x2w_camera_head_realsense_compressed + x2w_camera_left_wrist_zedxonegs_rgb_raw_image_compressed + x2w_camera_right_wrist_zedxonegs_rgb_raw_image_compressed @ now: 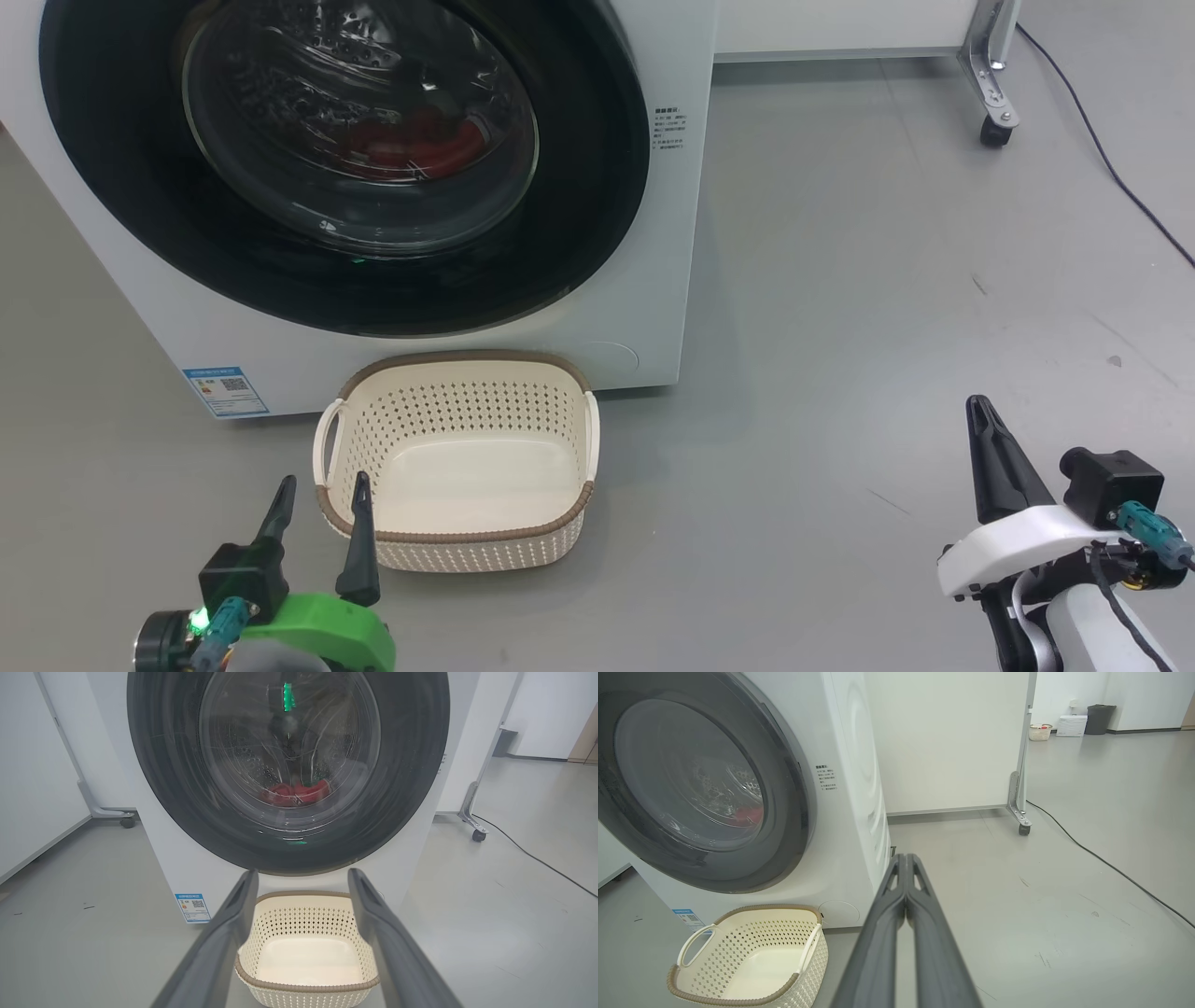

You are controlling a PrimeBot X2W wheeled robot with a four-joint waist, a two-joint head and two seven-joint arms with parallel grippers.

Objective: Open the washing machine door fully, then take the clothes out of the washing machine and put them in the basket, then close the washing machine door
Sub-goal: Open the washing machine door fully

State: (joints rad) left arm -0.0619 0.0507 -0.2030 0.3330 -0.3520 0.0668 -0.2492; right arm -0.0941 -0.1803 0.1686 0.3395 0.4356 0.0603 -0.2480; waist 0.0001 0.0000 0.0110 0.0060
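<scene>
Near left: left fingers [359, 537] spread wide, empty, just beside the cream perforated plastic basket [467, 358].
Near right: right fingers [997, 467] pressed together, holding nothing.
Ahead: round black-framed glass door [583, 187] closed on the white washing machine [653, 317]; I'd hook its edge, swing it fully.
Inside: red clothes [411, 149] behind the glass.

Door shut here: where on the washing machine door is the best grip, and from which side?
Likely the washing machine door at its right rim, beside the printed label, approached from the robot's right. The black face is smooth and glossy, with nothing to pinch, but that edge seems to stand slightly proud of the washing machine front, giving a lip. Hinge side unclear.
</scene>
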